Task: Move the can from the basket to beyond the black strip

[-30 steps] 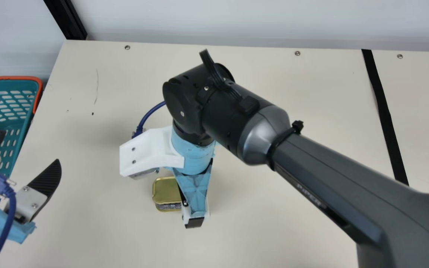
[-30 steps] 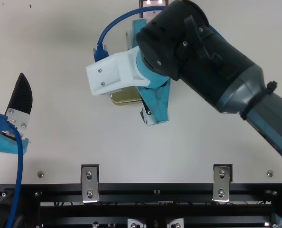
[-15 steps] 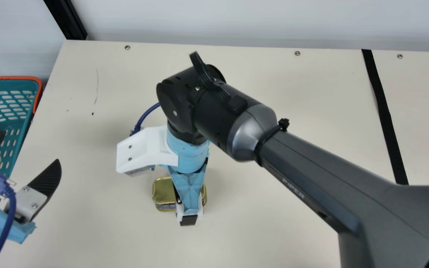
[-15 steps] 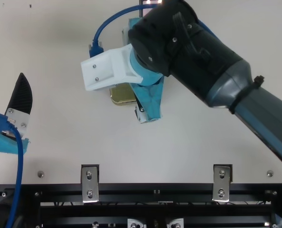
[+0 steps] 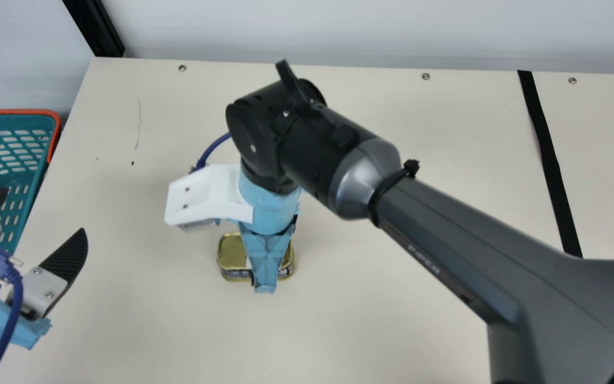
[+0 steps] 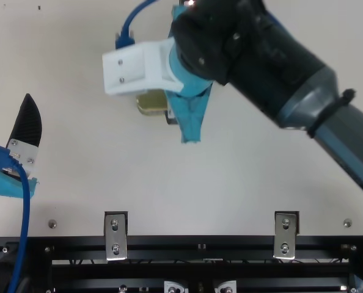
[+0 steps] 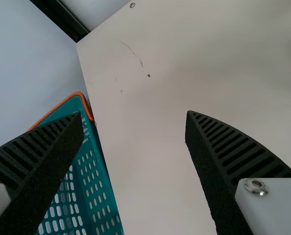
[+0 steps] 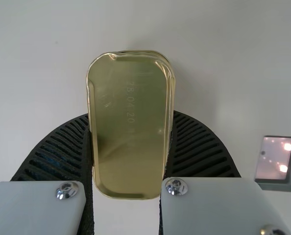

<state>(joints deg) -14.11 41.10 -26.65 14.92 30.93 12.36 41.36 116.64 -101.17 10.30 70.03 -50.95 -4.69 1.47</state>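
Observation:
The gold can (image 5: 231, 250) is over the table's middle in the main view, partly behind my right gripper (image 5: 266, 258); its fingertips are hidden there. In the right wrist view both ribbed fingers of the right gripper (image 8: 131, 120) press the long sides of the can (image 8: 128, 152). The top view shows one end of the can (image 6: 150, 104) beside that gripper. My left gripper (image 5: 35, 216) stands open at the far left, by the basket (image 5: 46, 114). Nothing is between the fingers of the left gripper (image 7: 134, 116). The black strip (image 5: 549, 165) runs across the table's right part.
A dark-framed reflective item (image 8: 274, 157) lies off to the side of the can in the right wrist view. A black rail (image 6: 200, 247) with metal brackets borders the table. My right forearm (image 5: 461, 250) crosses between the can and the strip's near end.
My right gripper first shifted left over the can and closed on it. Since then, gripper and can have moved up in the main and top views. My left arm has stayed still.

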